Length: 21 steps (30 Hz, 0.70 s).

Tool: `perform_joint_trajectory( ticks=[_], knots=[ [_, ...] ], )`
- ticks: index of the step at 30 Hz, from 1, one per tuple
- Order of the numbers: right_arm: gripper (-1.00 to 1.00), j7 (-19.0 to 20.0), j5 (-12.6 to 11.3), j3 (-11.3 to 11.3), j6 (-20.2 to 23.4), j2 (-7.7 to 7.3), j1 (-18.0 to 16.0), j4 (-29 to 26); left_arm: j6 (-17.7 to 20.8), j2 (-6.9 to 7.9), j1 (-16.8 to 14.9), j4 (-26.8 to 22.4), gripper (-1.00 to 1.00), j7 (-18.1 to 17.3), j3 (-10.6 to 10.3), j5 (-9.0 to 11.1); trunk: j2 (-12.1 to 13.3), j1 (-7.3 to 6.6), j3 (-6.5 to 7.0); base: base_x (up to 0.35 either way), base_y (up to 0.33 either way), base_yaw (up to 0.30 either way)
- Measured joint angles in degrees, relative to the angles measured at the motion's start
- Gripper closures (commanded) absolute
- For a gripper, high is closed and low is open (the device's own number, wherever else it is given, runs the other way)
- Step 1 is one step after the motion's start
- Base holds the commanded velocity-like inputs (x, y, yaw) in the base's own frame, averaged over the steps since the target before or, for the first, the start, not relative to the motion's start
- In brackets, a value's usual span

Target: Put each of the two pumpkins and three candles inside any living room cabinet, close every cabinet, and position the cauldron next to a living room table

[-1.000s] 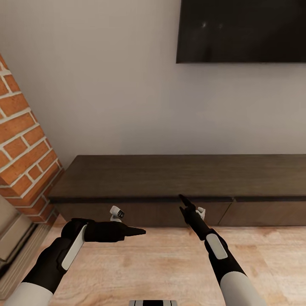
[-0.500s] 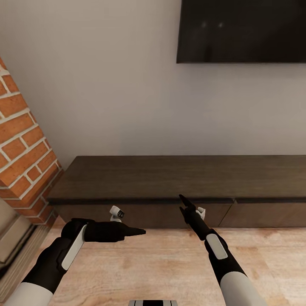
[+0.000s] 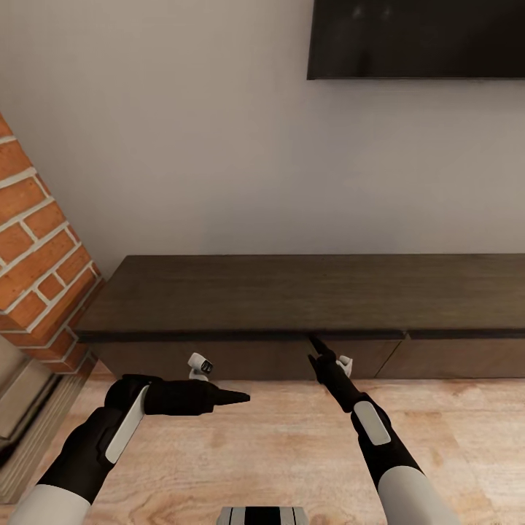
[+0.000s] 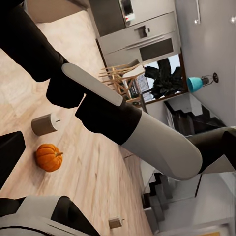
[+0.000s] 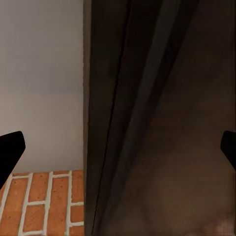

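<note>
The long dark brown cabinet [image 3: 292,292] stands against the wall in front of me, its flat drawer fronts flush and closed. My right gripper [image 3: 313,347] points at the front edge of its top, open and empty; in the right wrist view its black fingertips [image 5: 11,151] sit far apart against the cabinet [image 5: 162,123]. My left gripper [image 3: 237,397] points sideways to the right above the floor, open with nothing in it. In the left wrist view an orange pumpkin [image 4: 48,157] lies on the wooden floor beside a beige candle [image 4: 44,124]; a second candle [image 4: 115,222] stands farther off.
A brick fireplace column [image 3: 36,255] flanks the cabinet's left end. A dark TV [image 3: 415,36] hangs on the wall above. Wooden chairs [image 4: 120,78] and kitchen units show in the distance behind my right forearm [image 4: 147,137]. Light wood floor [image 3: 277,452] lies between me and the cabinet.
The whole picture has shifted upward a little, so the camera has moved; the TV sits higher in frame. Both arms hold the same pose and the cabinet stays closed.
</note>
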Motion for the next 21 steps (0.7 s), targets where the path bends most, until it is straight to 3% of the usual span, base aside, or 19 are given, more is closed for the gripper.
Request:
perform_joint_trajectory(
  ticks=[21],
  knots=[
    [-1.0,0.0,0.0,0.0,0.0,0.04,0.0,0.0,0.0,0.0,0.0,0.0,-1.0,0.0,0.0,0.0,-0.1,0.18,-1.56,0.0,0.0,0.0]
  ],
)
